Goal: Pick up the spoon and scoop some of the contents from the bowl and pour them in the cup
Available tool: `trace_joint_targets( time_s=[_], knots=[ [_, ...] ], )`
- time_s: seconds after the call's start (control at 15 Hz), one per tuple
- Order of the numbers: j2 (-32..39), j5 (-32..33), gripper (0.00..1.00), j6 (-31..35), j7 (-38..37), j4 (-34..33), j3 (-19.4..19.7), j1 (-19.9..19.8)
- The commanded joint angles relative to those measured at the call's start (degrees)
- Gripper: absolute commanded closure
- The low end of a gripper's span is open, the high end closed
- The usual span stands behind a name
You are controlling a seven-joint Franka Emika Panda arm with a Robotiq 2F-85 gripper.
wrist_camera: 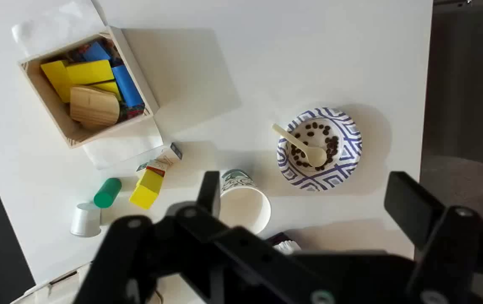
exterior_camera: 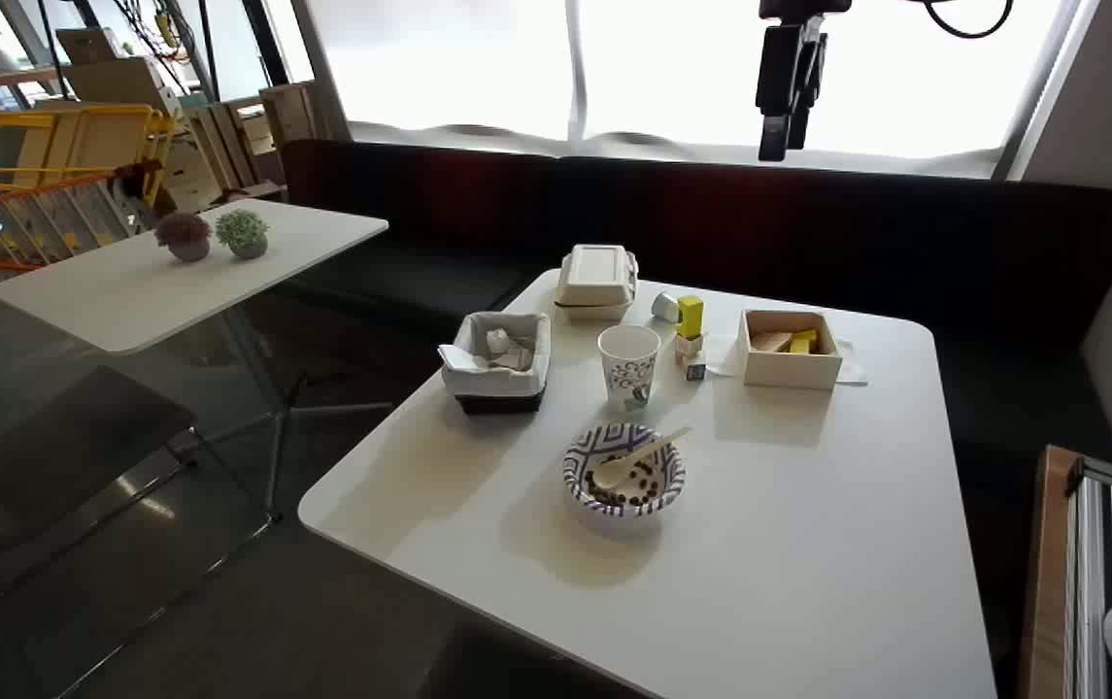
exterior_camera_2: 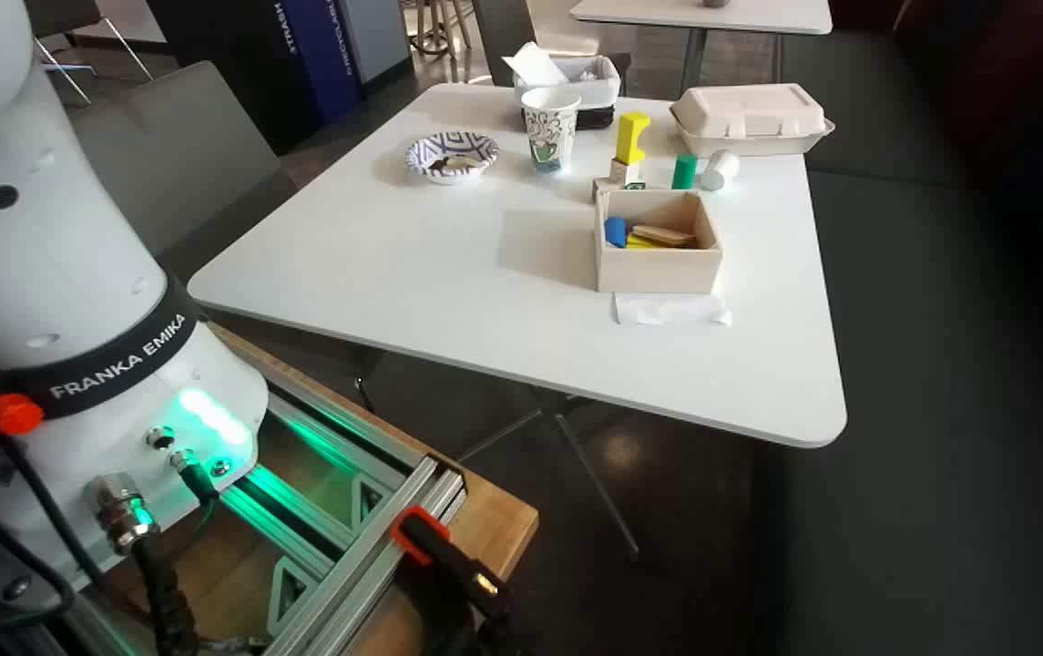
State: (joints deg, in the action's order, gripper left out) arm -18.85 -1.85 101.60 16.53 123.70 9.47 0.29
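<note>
Gripper (exterior_camera: 785, 138) is hanging up high over the worktop (exterior_camera: 808, 563), pointing down; in the wrist view its jaws are standing wide apart. Spoon (wrist_camera: 311, 153) is lying in the bowl (wrist_camera: 349, 162), scoop end sitting among dk brown beans (wrist_camera: 332, 144), handle crossing the rim & poking out past it. Rim's showing a purple-&-white zigzag pattern. Paper cup (exterior_camera_2: 550, 132) is standing upright nr the bowl, a bit apart from it in both exterior views, w/ a leafy swirl print; in the wrist view one of the jaws is partly covering it. Basket (exterior_camera: 502, 402) w/ a white liner (exterior_camera: 497, 383) is standing nr the cup, holding crumpled paper (exterior_camera: 497, 340). Takeout box (exterior_camera: 598, 268) is sitting by the worktop's corner, lid down. Wooden box (exterior_camera_2: 658, 271) is holding blocks (wrist_camera: 90, 72) (yellow, blue, plain wood), & white paper (exterior_camera_2: 671, 312) is sticking out from under it. Yellow block (exterior_camera_2: 632, 138) is resting on small wood blocks (exterior_camera: 687, 347). Nr that stack, green block (exterior_camera_2: 684, 171) is standing on end just beside a small white tub (exterior_camera_2: 721, 170), which is lying on its side; can't tell if they're touching. In an exterior view the arm's base (exterior_camera_2: 166, 383) is glowing green-white.
</note>
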Motion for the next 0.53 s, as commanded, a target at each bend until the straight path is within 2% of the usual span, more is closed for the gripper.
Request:
trace_joint_targets(
  time_s=[0.0,0.27,0.47],
  knots=[
    [0.1,-0.3,0.0,-0.2,0.3,-0.2,-0.9,-1.0],
    [0.1,-0.3,0.0,-0.2,0.3,-0.2,-0.9,-1.0],
    [2.3,-2.7,0.0,3.0,0.6,1.8,-1.2,-0.2]
  ],
)
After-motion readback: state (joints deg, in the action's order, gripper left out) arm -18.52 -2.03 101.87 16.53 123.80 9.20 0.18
